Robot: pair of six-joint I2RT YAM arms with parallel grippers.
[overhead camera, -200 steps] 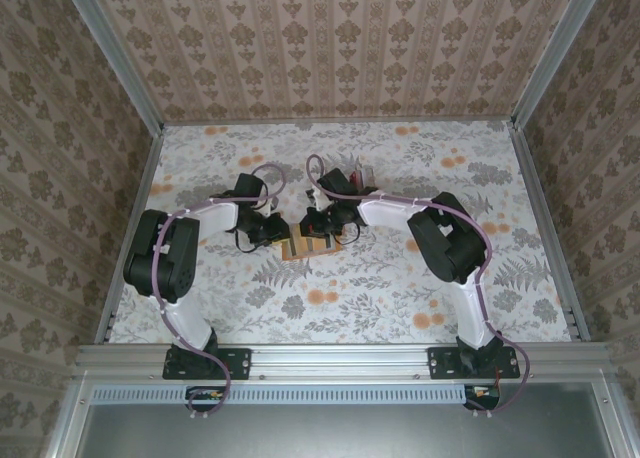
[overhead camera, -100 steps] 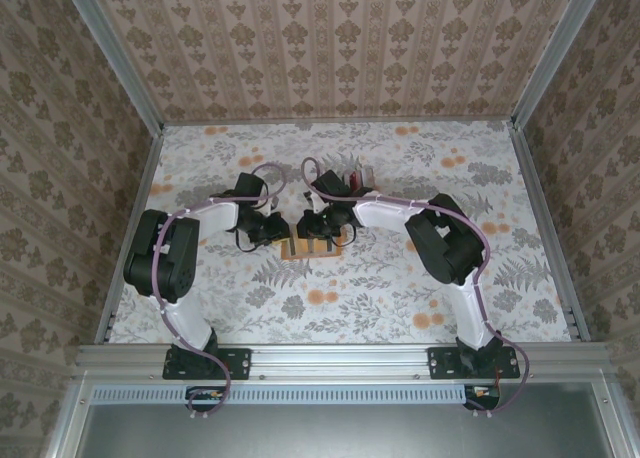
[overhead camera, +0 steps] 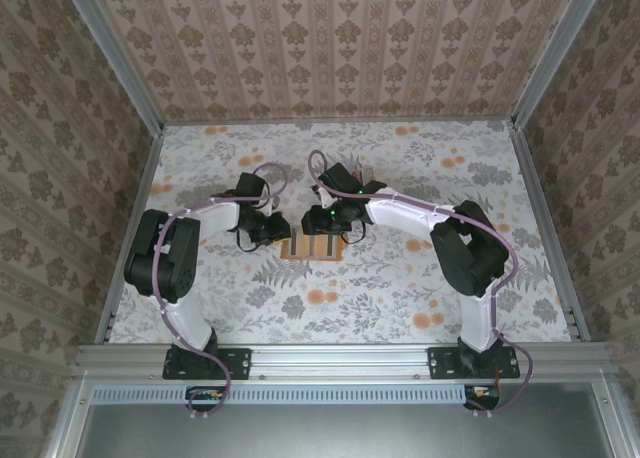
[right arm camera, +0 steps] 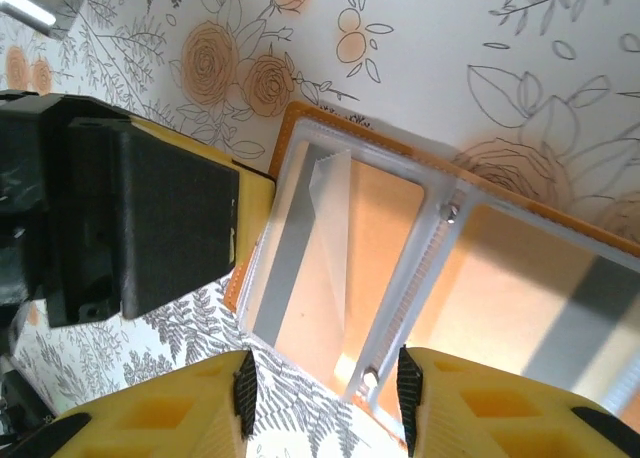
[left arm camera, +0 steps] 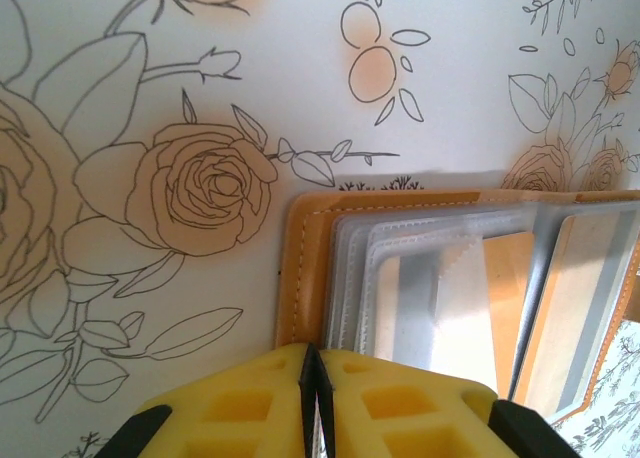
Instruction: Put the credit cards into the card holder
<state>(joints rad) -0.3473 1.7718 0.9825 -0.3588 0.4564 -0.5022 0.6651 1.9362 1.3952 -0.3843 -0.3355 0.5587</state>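
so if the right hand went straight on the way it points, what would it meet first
The open card holder. The right hand points at its clear sleeves, close to the middle fold. Depth is hard to judge, but nothing seems to lie between.

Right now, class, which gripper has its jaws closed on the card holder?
The left gripper: its jaws pinch the edge of the card holder, while the right gripper holds its jaws apart above the clear sleeves.

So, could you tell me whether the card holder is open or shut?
Open: the card holder lies spread flat, clear sleeves facing up.
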